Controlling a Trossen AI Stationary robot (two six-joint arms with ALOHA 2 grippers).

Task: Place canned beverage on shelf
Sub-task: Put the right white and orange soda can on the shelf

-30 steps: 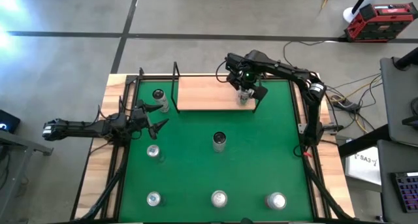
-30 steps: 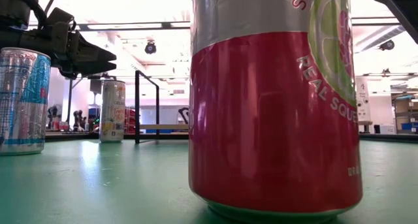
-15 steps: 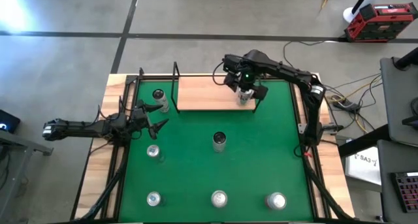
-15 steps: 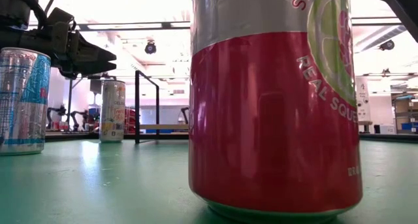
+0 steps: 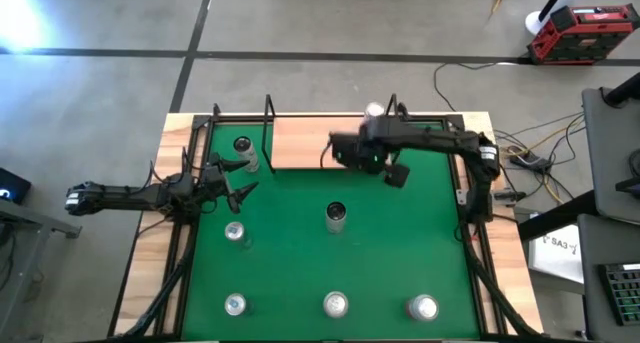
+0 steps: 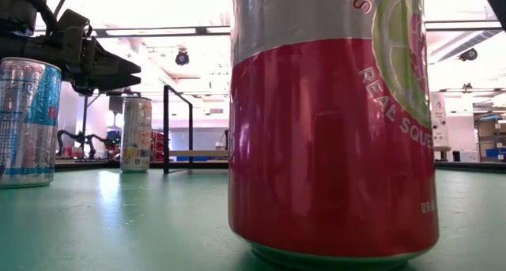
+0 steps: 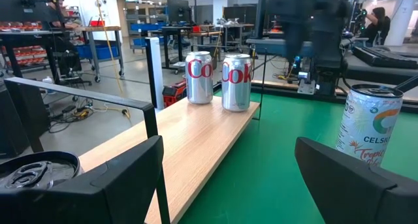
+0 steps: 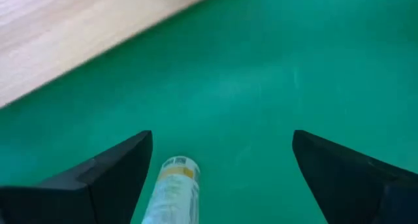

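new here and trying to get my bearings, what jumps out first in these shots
In the low view a red and silver can stands so near the camera that it fills the middle. From above, the right gripper, open and empty, hangs at the front edge of the shelf, where two Coke cans stand side by side. The left gripper waits open at the mat's left edge.

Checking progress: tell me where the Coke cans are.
The two Coke cans stand side by side on the shelf, near its right end; the open right hand hovers over the green mat just in front.

bright overhead glare, motion-blurred right arm
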